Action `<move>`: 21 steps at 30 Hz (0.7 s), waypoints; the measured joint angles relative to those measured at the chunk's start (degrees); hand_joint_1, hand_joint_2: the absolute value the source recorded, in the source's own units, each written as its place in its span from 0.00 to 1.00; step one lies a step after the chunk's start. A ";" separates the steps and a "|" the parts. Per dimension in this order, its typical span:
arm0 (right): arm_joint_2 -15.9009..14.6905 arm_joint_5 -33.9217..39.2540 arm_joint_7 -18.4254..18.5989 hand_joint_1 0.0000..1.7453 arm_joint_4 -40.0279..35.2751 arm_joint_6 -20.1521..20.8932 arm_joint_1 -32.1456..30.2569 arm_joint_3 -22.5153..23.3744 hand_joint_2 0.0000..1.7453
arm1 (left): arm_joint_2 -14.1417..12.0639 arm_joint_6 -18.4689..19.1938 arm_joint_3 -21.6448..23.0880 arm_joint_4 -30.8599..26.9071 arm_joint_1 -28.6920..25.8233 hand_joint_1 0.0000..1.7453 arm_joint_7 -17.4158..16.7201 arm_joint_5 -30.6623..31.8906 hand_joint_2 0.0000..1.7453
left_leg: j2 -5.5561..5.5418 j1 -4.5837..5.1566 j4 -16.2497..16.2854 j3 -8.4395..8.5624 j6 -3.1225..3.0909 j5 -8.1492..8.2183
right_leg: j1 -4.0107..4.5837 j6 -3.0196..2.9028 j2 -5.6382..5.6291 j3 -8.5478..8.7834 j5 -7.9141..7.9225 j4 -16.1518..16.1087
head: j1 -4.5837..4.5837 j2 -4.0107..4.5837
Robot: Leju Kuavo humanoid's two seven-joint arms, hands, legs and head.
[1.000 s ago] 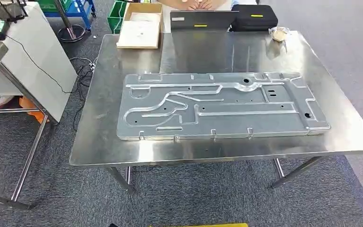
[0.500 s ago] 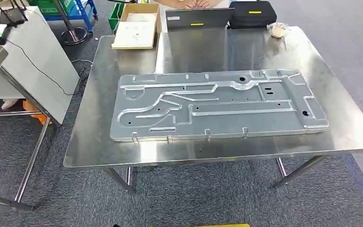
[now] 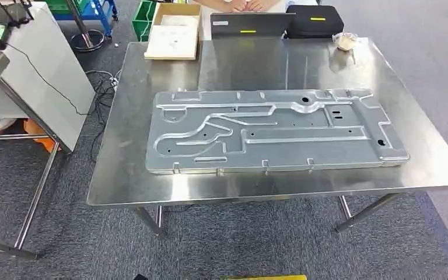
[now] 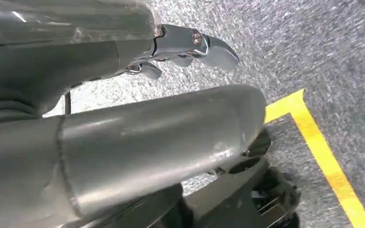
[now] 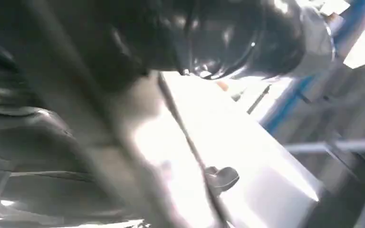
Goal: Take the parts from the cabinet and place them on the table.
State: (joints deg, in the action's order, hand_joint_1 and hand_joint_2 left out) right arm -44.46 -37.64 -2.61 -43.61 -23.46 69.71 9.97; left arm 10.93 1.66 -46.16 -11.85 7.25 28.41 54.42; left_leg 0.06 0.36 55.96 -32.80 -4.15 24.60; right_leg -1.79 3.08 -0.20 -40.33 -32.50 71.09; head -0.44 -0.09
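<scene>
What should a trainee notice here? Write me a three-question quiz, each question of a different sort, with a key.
1. True or false: the metal panel lies flat on the steel table.
2. In the head view, what sits at the table's far left corner? A) cardboard box B) black case C) clear packet
3. Fill in: the floor line in the left wrist view is coloured ____.

Key: 1 true; 2 A; 3 yellow.
</scene>
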 joint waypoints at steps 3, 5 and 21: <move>0.04 2.45 -4.22 0.00 -4.42 -3.48 -5.21 0.77 0.00 | 0.07 -0.17 0.00 0.00 -0.06 0.00 -0.15 0.26 0.00 | -0.15 -0.01 0.45 0.02 0.10 0.36 | -0.12 0.22 0.11 -1.56 1.75 1.78 | 0.00 0.02; 0.13 3.89 -8.88 0.00 -10.19 -6.63 -9.47 1.92 0.00 | 0.26 -0.20 0.00 0.00 -0.04 0.00 -0.17 0.63 0.00 | -0.36 -0.02 1.26 0.09 0.51 1.03 | -0.24 0.11 0.27 3.38 7.22 -8.35 | 0.00 0.02; 5.94 -1.29 -25.57 0.00 -44.64 -15.45 -28.99 6.36 0.00 | 0.39 0.39 0.11 0.00 0.42 0.00 -0.77 1.95 0.00 | -0.41 0.30 4.14 -0.68 1.32 1.86 | 0.37 -2.84 0.13 5.50 6.98 -12.17 | -0.02 0.00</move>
State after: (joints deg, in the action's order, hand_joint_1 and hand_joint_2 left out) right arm -38.52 -38.93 -28.17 -88.25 -38.91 40.71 16.32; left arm 11.32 2.05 -46.05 -11.85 7.67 27.65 56.37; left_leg -0.36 0.66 60.09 -33.48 -2.82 26.45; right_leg -1.43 0.24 -0.07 -34.83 -25.52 58.92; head -0.46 -0.09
